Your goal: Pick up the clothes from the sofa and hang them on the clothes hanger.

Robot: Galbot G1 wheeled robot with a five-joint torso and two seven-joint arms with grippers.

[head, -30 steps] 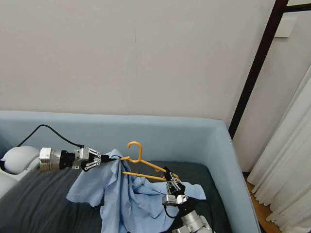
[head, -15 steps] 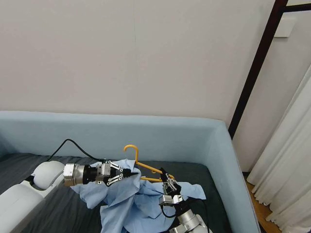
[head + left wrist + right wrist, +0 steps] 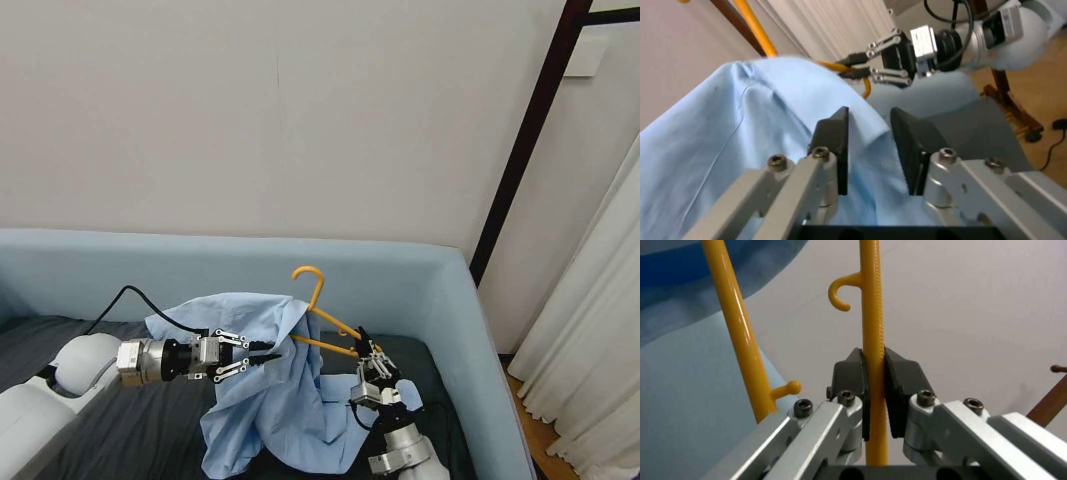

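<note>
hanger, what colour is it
Orange-yellow hanger, clearest in the right wrist view.

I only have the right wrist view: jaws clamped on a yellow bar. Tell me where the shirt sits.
Observer: The blue shirt is draped over the yellow hanger's end farthest from the right gripper.
Operator: Report the left gripper.
Observer: The left gripper is at the shirt, just below the hanger, jaws open.
Operator: Give me the hem.
Observer: It hangs down over the dark sofa seat; whether it touches, I cannot tell.
</note>
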